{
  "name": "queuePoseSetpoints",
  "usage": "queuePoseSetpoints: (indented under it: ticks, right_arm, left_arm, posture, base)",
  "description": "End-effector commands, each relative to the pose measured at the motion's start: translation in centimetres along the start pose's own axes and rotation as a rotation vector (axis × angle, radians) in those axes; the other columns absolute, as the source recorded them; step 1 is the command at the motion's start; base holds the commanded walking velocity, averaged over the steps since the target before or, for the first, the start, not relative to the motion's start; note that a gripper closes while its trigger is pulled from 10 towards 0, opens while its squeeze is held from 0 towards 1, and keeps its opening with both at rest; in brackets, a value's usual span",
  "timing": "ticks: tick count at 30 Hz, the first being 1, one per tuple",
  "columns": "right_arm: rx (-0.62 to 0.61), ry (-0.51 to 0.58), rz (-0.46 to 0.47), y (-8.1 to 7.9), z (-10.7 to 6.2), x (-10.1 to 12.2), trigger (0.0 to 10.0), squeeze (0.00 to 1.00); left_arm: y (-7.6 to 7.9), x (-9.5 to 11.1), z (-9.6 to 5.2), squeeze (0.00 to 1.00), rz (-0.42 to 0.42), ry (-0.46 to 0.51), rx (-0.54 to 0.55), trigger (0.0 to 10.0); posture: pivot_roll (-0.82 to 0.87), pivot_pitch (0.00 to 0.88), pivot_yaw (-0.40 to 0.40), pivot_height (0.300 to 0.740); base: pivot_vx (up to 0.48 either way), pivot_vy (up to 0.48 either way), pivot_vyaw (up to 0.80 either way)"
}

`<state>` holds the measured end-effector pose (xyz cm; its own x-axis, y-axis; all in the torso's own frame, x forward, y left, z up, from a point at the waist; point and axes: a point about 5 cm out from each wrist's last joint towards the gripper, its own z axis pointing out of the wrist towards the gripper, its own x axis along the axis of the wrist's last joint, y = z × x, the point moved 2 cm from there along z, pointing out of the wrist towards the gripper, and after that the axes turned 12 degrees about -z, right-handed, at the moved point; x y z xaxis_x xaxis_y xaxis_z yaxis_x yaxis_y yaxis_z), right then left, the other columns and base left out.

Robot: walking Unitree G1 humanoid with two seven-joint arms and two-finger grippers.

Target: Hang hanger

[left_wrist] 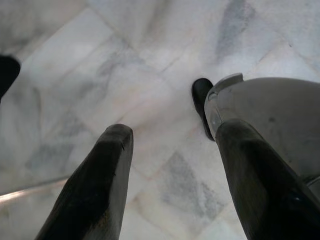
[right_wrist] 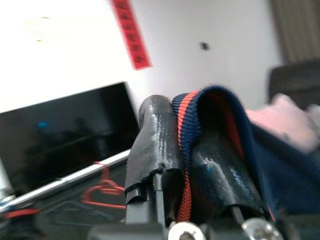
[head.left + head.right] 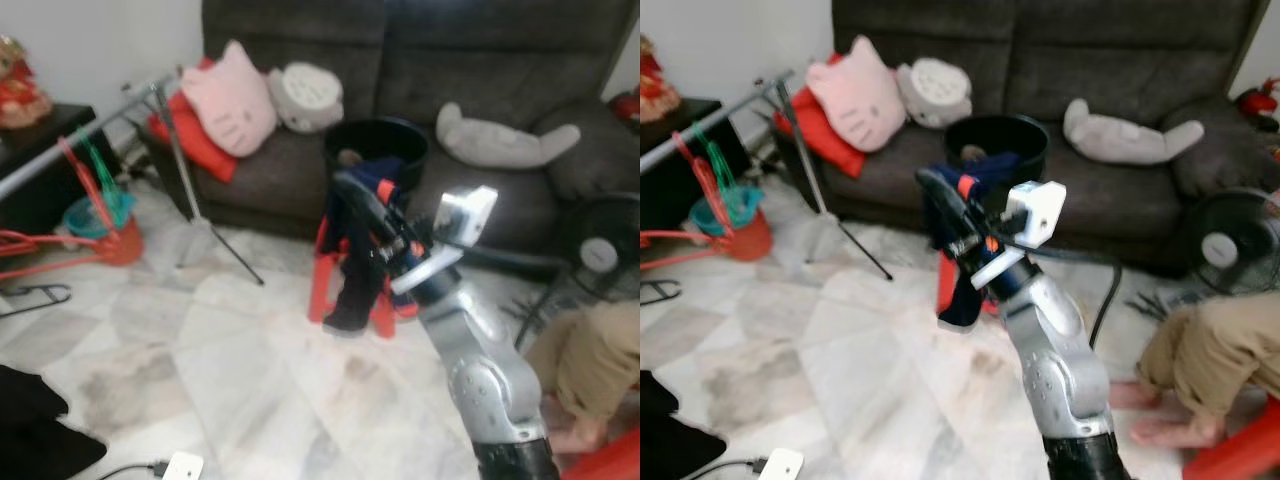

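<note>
Garment (image 3: 962,240) hides most of red stool (image 3: 322,275). Person (image 3: 1215,365) at right cut by frame edge. Rail (image 3: 80,135) at far left cut off.

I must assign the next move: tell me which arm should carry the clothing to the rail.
Right. The right gripper is raised and already shut on the navy garment, its fabric pinched between the fingers. The left gripper hangs open, pointing at the marble floor. The metal rail stands to the robot's left.

A dark grey fabric sofa (image 3: 420,60) spans the far side, against a white wall (image 3: 90,40) at far left. Pale marbled floor tiles (image 3: 260,390) fill the near ground. A black cabinet (image 3: 45,160) stands left.
</note>
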<state>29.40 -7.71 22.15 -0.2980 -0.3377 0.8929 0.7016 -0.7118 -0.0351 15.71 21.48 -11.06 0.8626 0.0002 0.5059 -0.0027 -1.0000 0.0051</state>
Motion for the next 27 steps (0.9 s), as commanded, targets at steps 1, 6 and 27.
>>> queuePoseSetpoints:
  ticks: [1,6,27]
  right_arm:
    - [0.033,0.025,0.0,-0.3,0.1,0.7,10.0,0.0]
    - [0.063,0.005,0.025,-0.6,-0.4,0.1,10.0,0.0]
    - [-1.0,-0.584,-0.115,11.5,-14.0,-12.0,10.0,0.0]
  left_arm:
    - [0.0,-0.6,-0.1,0.0,-0.002,-0.019,-0.002,10.0]
    - [0.0,-0.5,-0.1,0.0,-0.003,-0.019,0.0,10.0]
    - [-1.5,1.9,-0.1,0.0,-0.164,0.123,0.081,10.0]
  posture:
    - [-0.07,0.0,0.053,0.74]
    - [-0.06,0.0,0.051,0.74]
    - [-0.05,0.0,0.041,0.74]
  base:
    - [0.0,0.0,0.0]
    - [0.0,0.0,0.0]
    - [0.0,0.0,0.0]
